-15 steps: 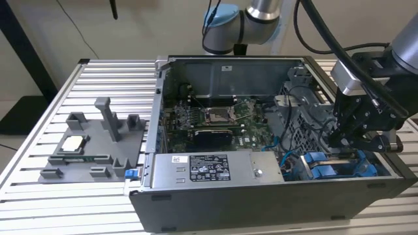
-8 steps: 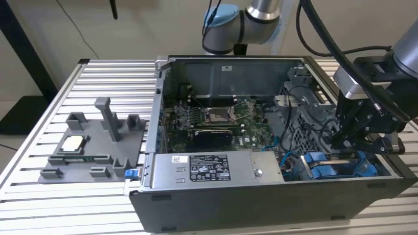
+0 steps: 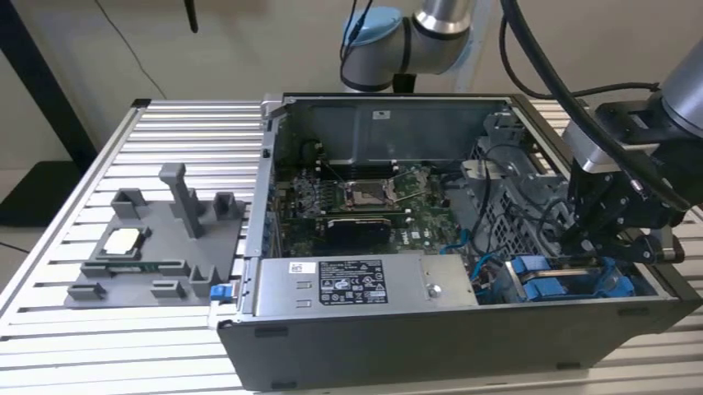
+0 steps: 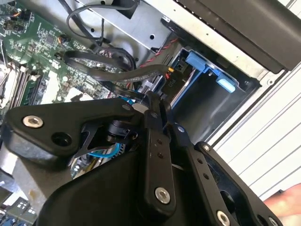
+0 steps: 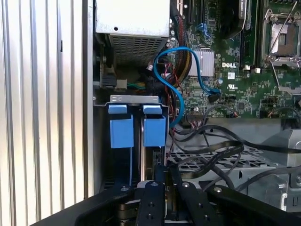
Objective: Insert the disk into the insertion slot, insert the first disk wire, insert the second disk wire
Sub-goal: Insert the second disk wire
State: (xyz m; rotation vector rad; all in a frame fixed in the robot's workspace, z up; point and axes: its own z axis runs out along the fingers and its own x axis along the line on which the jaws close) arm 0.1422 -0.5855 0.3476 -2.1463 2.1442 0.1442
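Observation:
The disk (image 3: 562, 280), in its bright blue carrier, sits low in the insertion slot (image 3: 648, 290) at the case's front corner on the exterior view's right. In the first wrist view its two blue tabs (image 5: 136, 131) stand side by side under the slot's metal bracket (image 5: 134, 99). My gripper (image 3: 582, 240) hangs inside the case right above the disk. In both wrist views its fingertips (image 5: 162, 173) are drawn close together at the disk's end. A black flat disk wire (image 4: 117, 73) runs up to the gripper (image 4: 151, 100) and looks pinched there.
The grey labelled power-supply box (image 3: 363, 284) lies along the case front beside the disk. The motherboard (image 3: 363, 197) fills the case floor. A blue data cable (image 5: 175, 84) and black cables (image 5: 211, 150) loop close by. A grey fixture plate (image 3: 154, 247) lies on the slatted table.

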